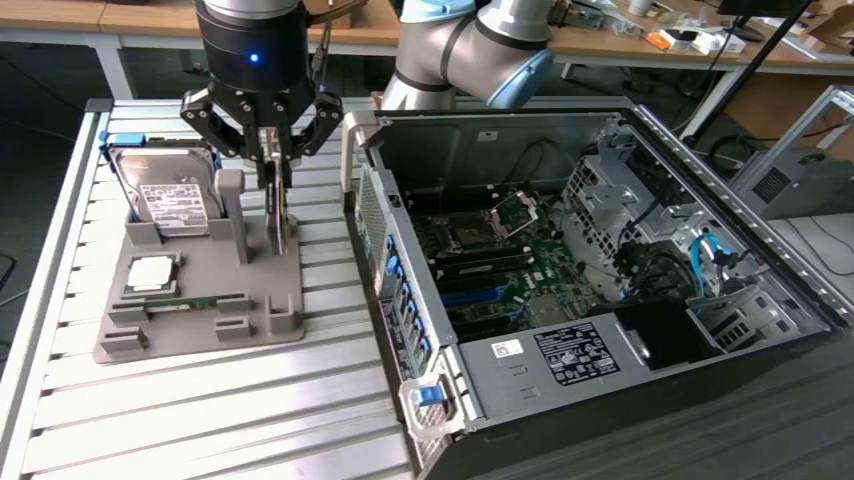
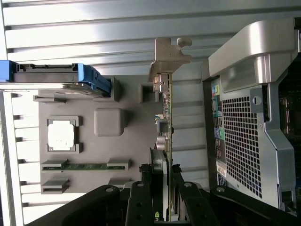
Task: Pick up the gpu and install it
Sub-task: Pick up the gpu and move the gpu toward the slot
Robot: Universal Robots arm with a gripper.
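The gpu [image 1: 276,205] is a thin card standing upright and edge-on at the right side of the grey holder [image 1: 254,322]. In the wrist view the gpu [image 2: 167,117] shows its green edge, with its silver bracket [image 2: 168,54] at the far end. My gripper [image 1: 275,158] is directly above the card, shut on its top edge with one finger against each face. The wrist view shows the gripper [image 2: 162,200] with its black fingers [image 2: 140,200] close against both sides of the card. I cannot tell whether the card's lower edge has left the holder.
In the same holder are a silver hard drive [image 1: 171,195], a processor [image 1: 151,272] and a green memory strip [image 1: 187,303]. The open computer case [image 1: 601,270] lies just to the exterior view's right, its perforated rear panel [image 2: 242,141] close beside the card. Everything rests on a slatted metal table [image 1: 200,420].
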